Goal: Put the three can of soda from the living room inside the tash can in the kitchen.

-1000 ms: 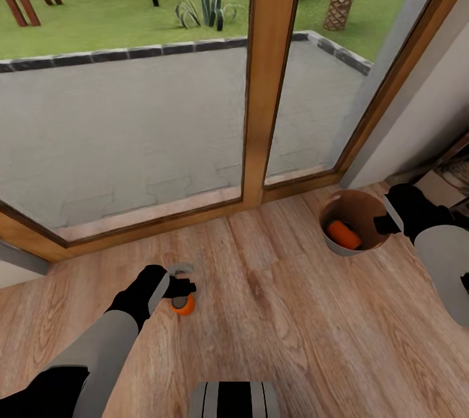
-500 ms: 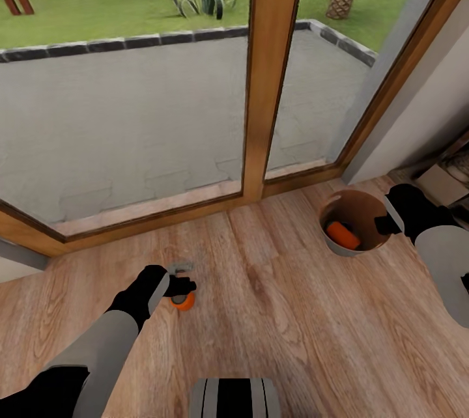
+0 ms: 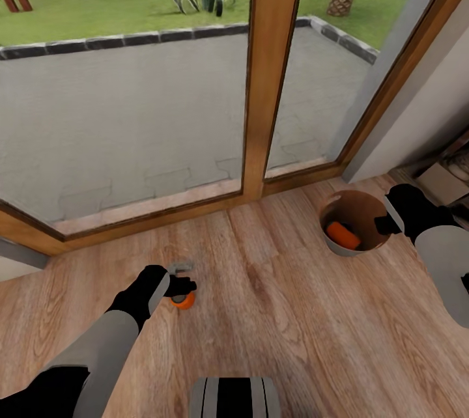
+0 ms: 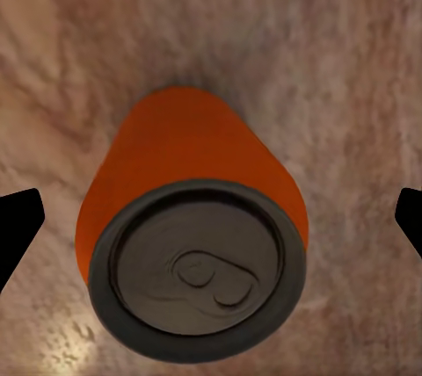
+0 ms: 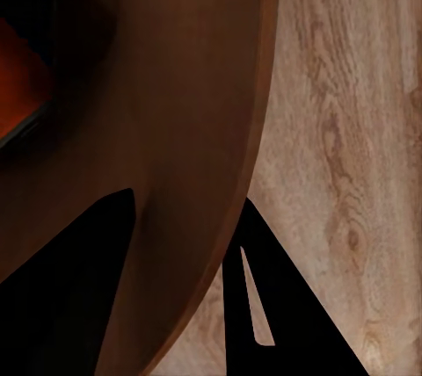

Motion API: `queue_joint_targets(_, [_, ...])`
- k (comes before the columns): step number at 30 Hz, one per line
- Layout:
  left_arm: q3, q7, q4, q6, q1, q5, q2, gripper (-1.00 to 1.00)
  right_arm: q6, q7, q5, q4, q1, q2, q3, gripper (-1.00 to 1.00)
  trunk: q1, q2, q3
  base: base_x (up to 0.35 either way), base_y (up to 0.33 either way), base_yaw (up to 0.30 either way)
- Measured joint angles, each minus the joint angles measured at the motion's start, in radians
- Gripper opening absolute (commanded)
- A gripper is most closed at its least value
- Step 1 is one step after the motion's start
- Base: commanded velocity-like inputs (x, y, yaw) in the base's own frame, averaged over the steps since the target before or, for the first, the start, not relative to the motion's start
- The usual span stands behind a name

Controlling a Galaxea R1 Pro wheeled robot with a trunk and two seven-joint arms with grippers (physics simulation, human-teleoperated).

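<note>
Pincers at work: left pincer (image 3: 185,286), fingers apart, straddles upright orange can (image 3: 183,301); right pincer (image 3: 380,225) clamps trash can rim (image 3: 330,243). Off-centre closing could topple the can.

One orange soda can (image 3: 183,301) with a grey top stands upright on the wood floor, directly beneath the left gripper (image 3: 184,278), between its spread fingers. A second orange can (image 3: 342,235) lies tilted inside the pale grey trash can (image 3: 333,246), just beside the right gripper (image 3: 384,224).

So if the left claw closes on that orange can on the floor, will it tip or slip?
The orange can stands upright on the wood floor, so an off-centre squeeze could tip it. Its smooth round wall may slip or roll away.
</note>
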Motion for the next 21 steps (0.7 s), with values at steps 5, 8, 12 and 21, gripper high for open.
queue_joint_targets(5, [0.000,0.000,0.000,-0.001,0.000,0.000,-0.001,1.00,0.000,0.000,0.001,0.000,0.000,0.000,0.000,-1.00,0.000,0.000,0.000,0.000,0.000,0.000])
queue_joint_targets(8, [0.000,0.000,0.000,-0.001,0.000,0.000,-0.001,1.00,0.000,0.000,0.000,0.000,0.001,0.000,0.000,-1.00,0.000,0.000,0.000,0.000,0.000,0.000])
queue_joint_targets(12, [0.000,0.000,0.000,-0.001,0.000,0.000,-0.002,1.00,0.000,0.000,0.000,0.000,0.001,-0.001,0.000,-1.00,0.000,0.000,0.000,0.000,0.000,0.000])
queue_joint_targets(21, [0.000,-0.001,0.000,-0.001,0.000,0.000,-0.003,1.00,0.000,0.000,-0.001,0.000,0.001,0.001,0.001,-1.00,0.001,-0.001,-0.012,0.000,0.000,0.000])
